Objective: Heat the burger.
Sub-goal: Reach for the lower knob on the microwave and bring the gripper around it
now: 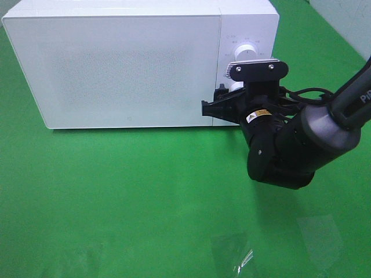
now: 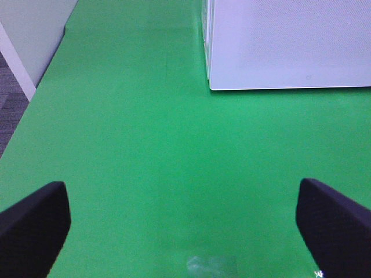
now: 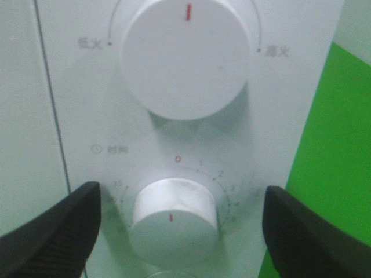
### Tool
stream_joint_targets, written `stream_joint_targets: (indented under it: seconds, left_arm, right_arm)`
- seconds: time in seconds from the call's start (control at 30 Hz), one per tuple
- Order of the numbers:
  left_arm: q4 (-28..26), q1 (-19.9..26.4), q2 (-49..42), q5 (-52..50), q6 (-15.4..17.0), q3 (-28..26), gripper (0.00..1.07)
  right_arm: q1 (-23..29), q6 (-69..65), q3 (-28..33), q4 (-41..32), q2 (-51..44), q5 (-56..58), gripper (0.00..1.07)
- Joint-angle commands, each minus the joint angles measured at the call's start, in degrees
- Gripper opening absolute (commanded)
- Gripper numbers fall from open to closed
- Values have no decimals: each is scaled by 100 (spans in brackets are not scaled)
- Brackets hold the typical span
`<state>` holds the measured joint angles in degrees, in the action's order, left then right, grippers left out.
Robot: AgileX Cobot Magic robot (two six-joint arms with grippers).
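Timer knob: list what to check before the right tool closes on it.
1. Right tool open, one finger on each side of the timer knob: ok.
2. Tool centred on the knob, with a gap on both sides: ok.
3. Microwave door shut: ok.
4. Burger inside the microwave: cannot tell; it shows in no view.
5. Left tool open over the green cloth, away from the knobs: ok.
6. Power knob set: its red mark points straight up, between the two end labels; whether that suits the job, cannot tell.
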<state>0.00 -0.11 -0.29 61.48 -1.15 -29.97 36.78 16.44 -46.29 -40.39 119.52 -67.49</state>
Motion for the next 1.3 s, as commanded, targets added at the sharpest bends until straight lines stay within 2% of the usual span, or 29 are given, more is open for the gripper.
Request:
stream_joint_targets:
  seconds: [0.03,0.97,1.1,1.13,1.17,1.2,1.23,1.27,1.3]
  left_arm:
    - [-40,6,-103,-11,23,23,98]
    - [-40,6,-103,-11,23,23,98]
    - [-40,6,-103,-11,23,23,98]
    - [-40,6,-103,-11,23,23,98]
    - [-40,6,-103,-11,23,23,98]
    - [-40,6,-103,-11,23,23,98]
    - [-40,6,-103,-11,23,23,98]
    - [-40,6,-103,-11,23,23,98]
    - [-40,6,-103,-11,23,23,98]
  right_arm:
    - [-86,-115,-52,115,-6,-46,74]
    - [-69,57,-229,223,23,-206,71]
    - [-69,57,-229,223,40,-138,64]
    - [-69,57,-229,223,40,-109,57]
    - [-69,57,-229,223,40,-109,57]
    - [-69,57,-229,223,40,-109,52]
    - [-69,57,-229,223,40,-115,41]
    - [-69,57,-229,223,40,-115,41]
    - [-69,57,-229,235,40,-115,27]
